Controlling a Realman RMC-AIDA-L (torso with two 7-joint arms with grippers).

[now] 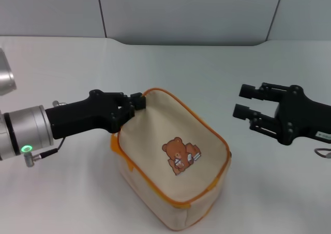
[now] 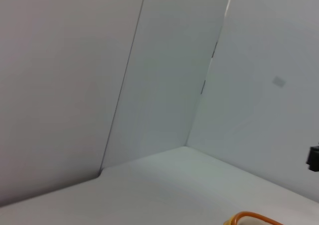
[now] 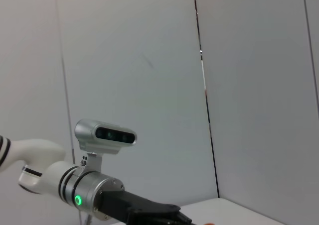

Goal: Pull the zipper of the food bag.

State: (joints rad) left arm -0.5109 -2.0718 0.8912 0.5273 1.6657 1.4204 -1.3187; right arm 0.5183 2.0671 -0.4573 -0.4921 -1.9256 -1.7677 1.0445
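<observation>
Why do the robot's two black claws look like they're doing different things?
The left gripper is shut on the far top corner of the food bag, while the right gripper touches nothing. The left gripper's fingers are pinched together at the orange trim; the right gripper's fingers are spread open. The left one reaches in from the bag's left; the right one hangs off to its right. Both are black.

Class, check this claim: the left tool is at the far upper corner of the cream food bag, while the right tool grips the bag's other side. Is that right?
Not quite. The head view shows the right tool open and clear of the food bag, hovering beside it. The left tool is indeed at the bag's far upper corner.
</observation>
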